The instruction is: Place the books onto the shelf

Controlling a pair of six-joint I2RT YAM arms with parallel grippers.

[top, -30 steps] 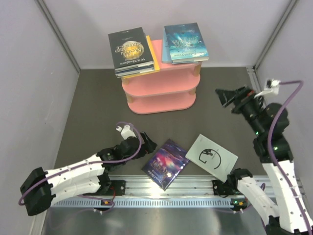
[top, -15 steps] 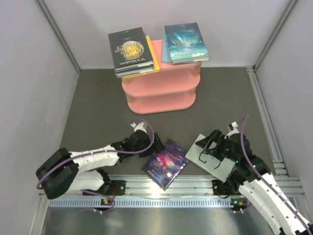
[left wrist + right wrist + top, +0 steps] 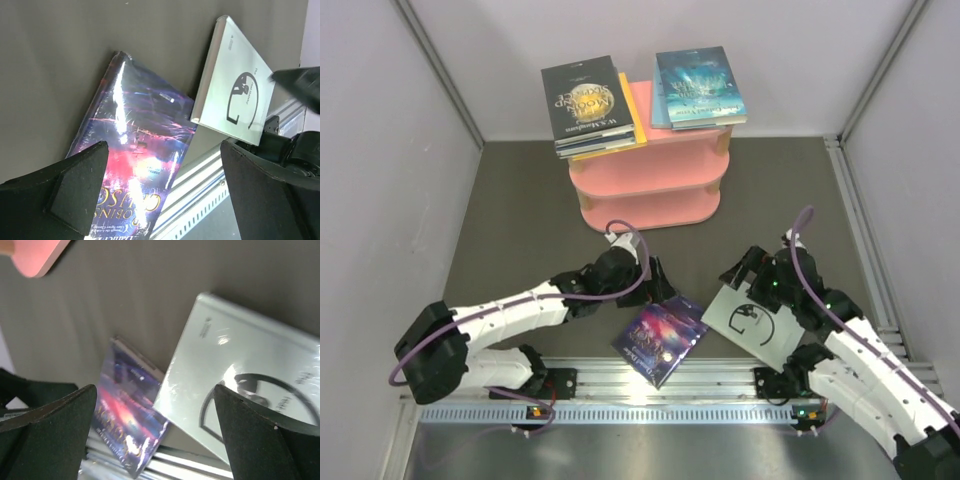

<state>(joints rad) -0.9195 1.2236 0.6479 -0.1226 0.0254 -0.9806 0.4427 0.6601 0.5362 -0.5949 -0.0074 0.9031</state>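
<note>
Left gripper (image 3: 656, 282) hangs wide open, holding nothing, over the far end of the purple book (image 3: 660, 335); in its wrist view the cover lies between its fingers (image 3: 75, 192). Right gripper (image 3: 744, 270) is wide open as well, with nothing in it, above the far left corner of the white book (image 3: 757, 322).

Both books lie flat on the table (image 3: 520, 220), close to the arms and well apart from the shelf (image 3: 650, 190). They sit just beside each other, the white book's corner at the purple book's edge; I cannot tell whether they touch. The purple book's near corner reaches over the rail (image 3: 720, 385).

On the shelf's top board, a black book (image 3: 582, 100) tops a stack at the left end, with a yellow book (image 3: 636, 115) showing beneath. A teal book (image 3: 698, 85) tops a second stack at the right end.
</note>
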